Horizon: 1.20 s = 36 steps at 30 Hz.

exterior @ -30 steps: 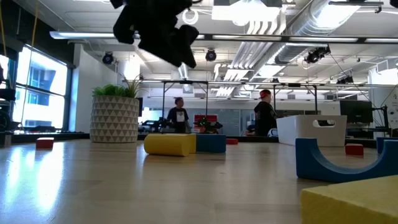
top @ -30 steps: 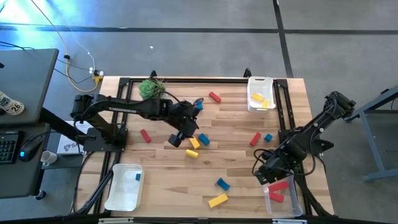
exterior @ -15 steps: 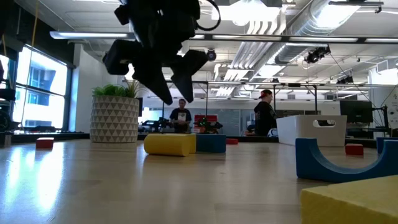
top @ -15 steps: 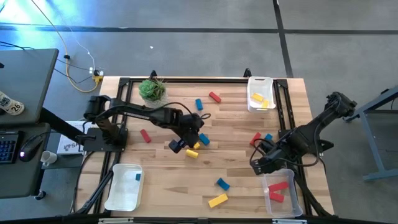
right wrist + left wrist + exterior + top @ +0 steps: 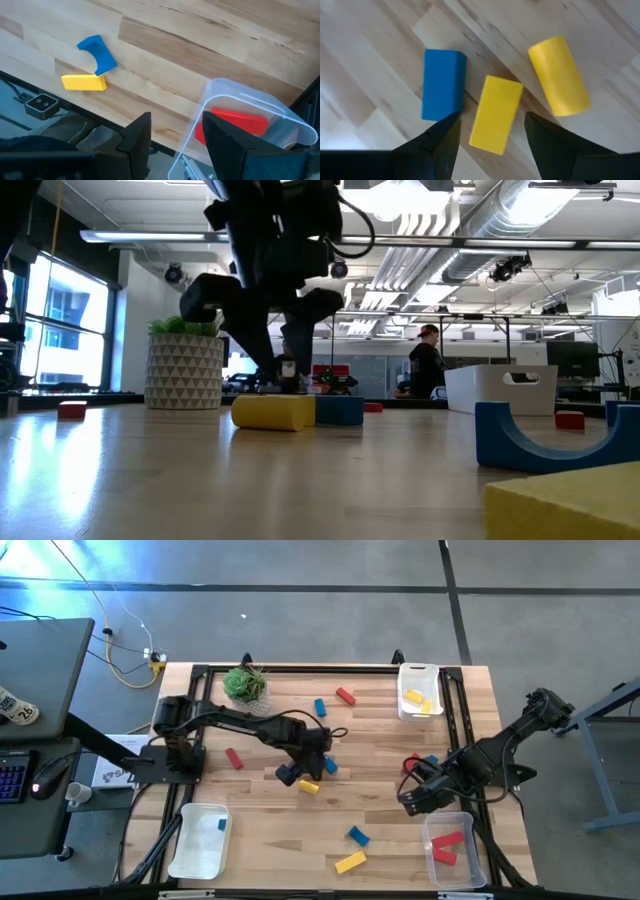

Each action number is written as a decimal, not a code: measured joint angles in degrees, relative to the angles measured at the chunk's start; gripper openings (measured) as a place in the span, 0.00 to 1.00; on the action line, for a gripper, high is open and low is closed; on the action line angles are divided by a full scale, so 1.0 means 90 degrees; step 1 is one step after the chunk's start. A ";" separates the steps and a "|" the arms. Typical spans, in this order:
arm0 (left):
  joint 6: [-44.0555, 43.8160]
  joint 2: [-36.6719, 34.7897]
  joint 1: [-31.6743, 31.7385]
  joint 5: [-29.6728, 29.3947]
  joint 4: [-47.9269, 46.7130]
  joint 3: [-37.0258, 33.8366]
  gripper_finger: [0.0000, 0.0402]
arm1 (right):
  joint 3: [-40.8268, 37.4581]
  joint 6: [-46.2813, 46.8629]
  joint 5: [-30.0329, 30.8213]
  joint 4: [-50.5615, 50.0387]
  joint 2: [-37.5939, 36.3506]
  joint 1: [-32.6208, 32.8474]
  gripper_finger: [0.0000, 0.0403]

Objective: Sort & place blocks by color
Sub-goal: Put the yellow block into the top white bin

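Left gripper, fingers spread, straddles the yellow bar across its long axis, beside the blue block; right gripper spread, empty.

**No clearly readable number in view**

Nothing can be read with confidence. Well off from the left gripper, beyond the table's edge, a white sheet under the arm's base bears dark print too small to make out. Farther out still, a small white tag on the grey desk shows dark marks that look like digits, but which ones cannot be told. Near the right gripper, nothing carries a label, brand or number.
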 joint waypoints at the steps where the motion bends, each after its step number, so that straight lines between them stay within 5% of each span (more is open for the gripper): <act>1: 0.0004 0.0056 -0.0002 -0.0001 -0.0042 0.0041 0.52 | 0.0000 0.0000 0.0000 -0.0006 0.0000 0.0000 0.40; 36: 0.0099 0.0374 0.0202 -0.0014 -0.0071 0.0075 0.51 | 0.0000 -0.0116 0.0241 -0.0095 0.0000 0.0000 0.40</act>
